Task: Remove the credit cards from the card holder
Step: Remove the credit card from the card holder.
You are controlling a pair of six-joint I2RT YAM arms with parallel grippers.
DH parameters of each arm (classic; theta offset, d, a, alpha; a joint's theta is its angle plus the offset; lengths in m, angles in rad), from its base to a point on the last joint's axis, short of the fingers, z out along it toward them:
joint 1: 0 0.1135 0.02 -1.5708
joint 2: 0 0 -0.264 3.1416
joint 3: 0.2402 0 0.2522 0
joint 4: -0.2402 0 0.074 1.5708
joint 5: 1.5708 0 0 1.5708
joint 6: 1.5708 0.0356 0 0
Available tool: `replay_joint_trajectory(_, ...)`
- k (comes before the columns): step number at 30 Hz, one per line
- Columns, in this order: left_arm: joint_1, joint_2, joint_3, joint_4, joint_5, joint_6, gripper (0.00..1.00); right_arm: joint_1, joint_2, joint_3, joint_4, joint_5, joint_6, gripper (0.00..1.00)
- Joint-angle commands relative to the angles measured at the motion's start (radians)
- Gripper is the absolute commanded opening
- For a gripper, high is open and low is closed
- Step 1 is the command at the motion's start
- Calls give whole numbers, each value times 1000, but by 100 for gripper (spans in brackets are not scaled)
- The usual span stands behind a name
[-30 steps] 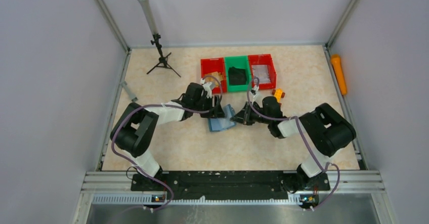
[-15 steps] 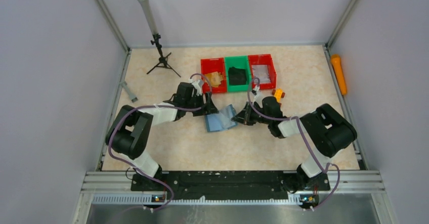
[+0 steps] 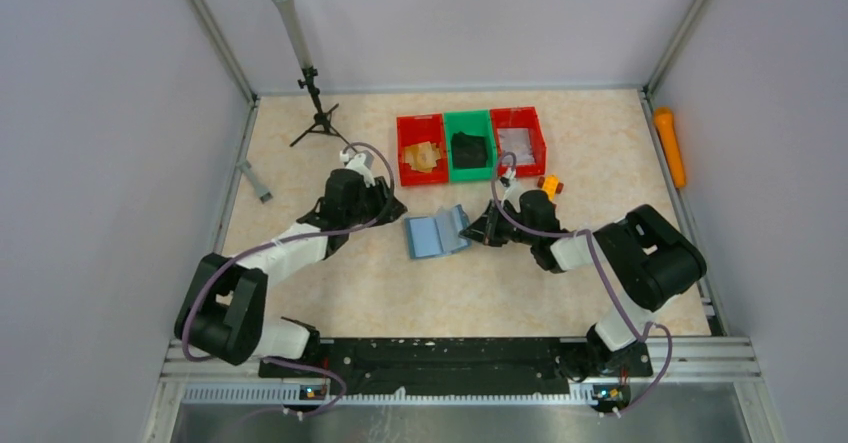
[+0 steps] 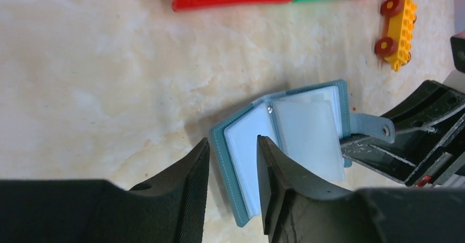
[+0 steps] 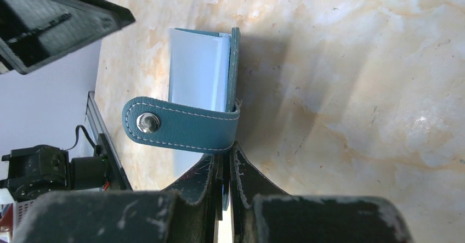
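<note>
The card holder (image 3: 432, 236) lies open on the table, slate-teal outside with pale blue-grey sleeves (image 4: 296, 136) fanned up. I cannot make out any credit cards in the sleeves. My right gripper (image 3: 479, 230) is shut on the holder's right cover; in the right wrist view the closure tab (image 5: 181, 125) with its snap hangs just beyond the pinched jaws of the right gripper (image 5: 229, 156). My left gripper (image 3: 392, 206) is off to the left of the holder, apart from it. In the left wrist view the left gripper (image 4: 233, 144) is partly open, with nothing between its fingers.
Three bins stand at the back: a red bin (image 3: 407, 158) with tan pieces, a green bin (image 3: 448, 153) holding a black lump, another red bin (image 3: 540, 141). A yellow toy car (image 3: 548, 184) sits near the right arm. An orange cylinder (image 3: 668, 146) and a tripod (image 3: 318, 113) stand at the edges.
My left arm has drawn back to the left, away from the card holder, and its jaws have narrowed. The holder has stayed in about the same place. The right gripper has kept its grip.
</note>
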Motion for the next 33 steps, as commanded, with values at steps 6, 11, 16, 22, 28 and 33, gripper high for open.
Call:
replay_joint_trajectory(6, -5, 65, 33, 76, 119, 17, 82, -7, -31, 17, 54, -10, -6, 0)
replay_joint_trajectory(11, -53, 198, 109, 60, 220, 29, 99, -7, -30, 17, 54, -11, -6, 0)
replay_joint_trajectory(16, -74, 276, 161, 36, 280, 16, 99, -7, -29, 17, 62, -22, -4, 0)
replay_joint_trajectory(22, -81, 299, 148, 145, 376, -34, 99, 3, -20, 22, 85, -43, 3, 1)
replay_joint_trajectory(28, -99, 298, 151, 154, 381, -27, 99, 46, -18, 35, 104, -57, -15, 1)
replay_joint_trajectory(33, -101, 305, 156, 160, 397, -29, 99, 57, -26, 27, 142, -75, -17, 1)
